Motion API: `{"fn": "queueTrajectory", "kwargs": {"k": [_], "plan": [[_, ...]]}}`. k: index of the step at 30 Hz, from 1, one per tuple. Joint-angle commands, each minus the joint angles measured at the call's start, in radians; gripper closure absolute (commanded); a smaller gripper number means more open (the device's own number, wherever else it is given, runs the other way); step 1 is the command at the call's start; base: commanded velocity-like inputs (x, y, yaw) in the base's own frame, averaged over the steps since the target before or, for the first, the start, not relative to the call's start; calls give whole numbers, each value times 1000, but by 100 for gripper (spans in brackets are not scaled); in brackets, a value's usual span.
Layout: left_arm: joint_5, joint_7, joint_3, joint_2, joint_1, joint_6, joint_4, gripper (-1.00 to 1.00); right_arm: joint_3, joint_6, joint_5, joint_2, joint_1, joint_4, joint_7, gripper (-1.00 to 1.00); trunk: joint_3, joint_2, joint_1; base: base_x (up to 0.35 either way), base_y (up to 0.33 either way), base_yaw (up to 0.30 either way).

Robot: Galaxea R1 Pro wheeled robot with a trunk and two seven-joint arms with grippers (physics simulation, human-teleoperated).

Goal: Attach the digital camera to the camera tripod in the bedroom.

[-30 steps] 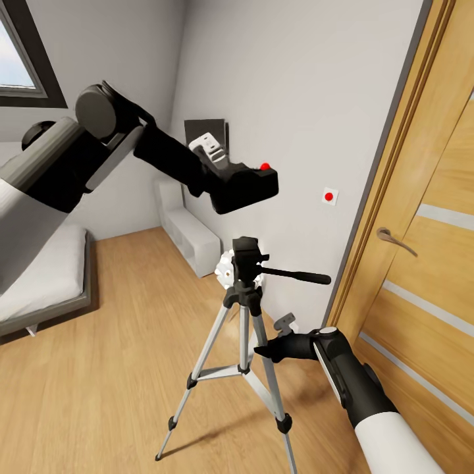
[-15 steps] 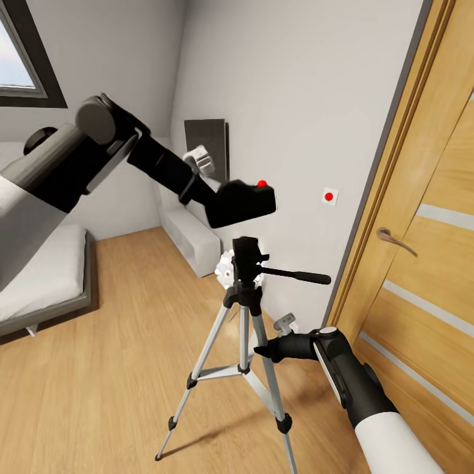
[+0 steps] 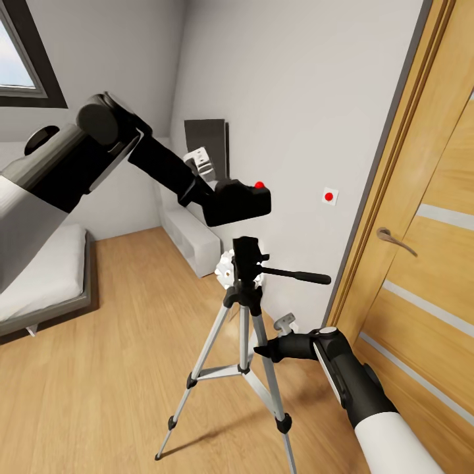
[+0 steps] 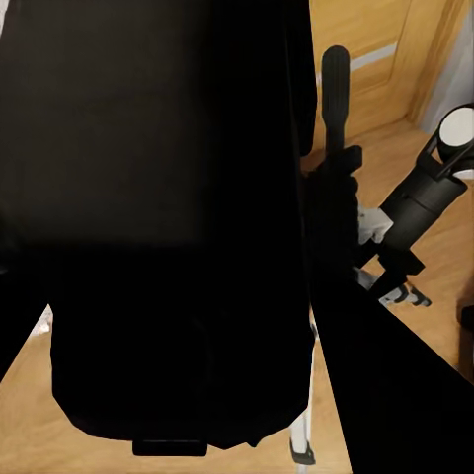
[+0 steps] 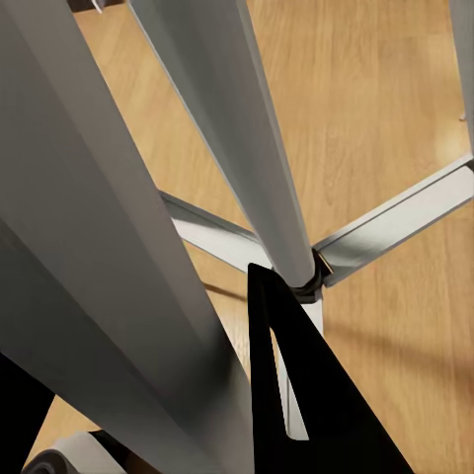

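Note:
The digital camera (image 3: 238, 201), black with a small red dot on top, hangs just above the black head (image 3: 246, 253) of the camera tripod (image 3: 245, 309), a small gap between them. My left gripper (image 3: 222, 197) is shut on the camera from the left. In the left wrist view the camera (image 4: 178, 227) blocks most of the picture, with the tripod's pan handle (image 4: 336, 99) beyond it. My right gripper (image 3: 260, 350) is low down beside the tripod's right leg (image 3: 266, 388). Its fingers (image 5: 296, 395) stand apart with a silver leg (image 5: 109, 257) between them.
A wooden door (image 3: 428, 217) with a lever handle (image 3: 395, 240) stands close on the right. A white wall with a red-dot switch (image 3: 330, 195) is behind the tripod. A low white shelf (image 3: 191, 240) and a grey bed (image 3: 39, 283) lie to the left on the wood floor.
My left arm has lowered the camera and shifted it slightly left, closer to the tripod head. The right arm and the tripod have not moved.

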Motion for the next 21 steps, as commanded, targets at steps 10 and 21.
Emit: {"fn": "queueTrajectory", "kwargs": {"k": [10, 21], "plan": [[6, 20, -4, -31, -2, -88, -11, 100, -1, 10, 24, -1, 0, 2, 12, 100, -3, -2, 1, 0, 0, 0], [2, 128, -9, -58, 68, -195, 20, 100, -1, 10, 25, -3, 0, 2, 9, 100, -3, -2, 1, 0, 0, 0]]}}
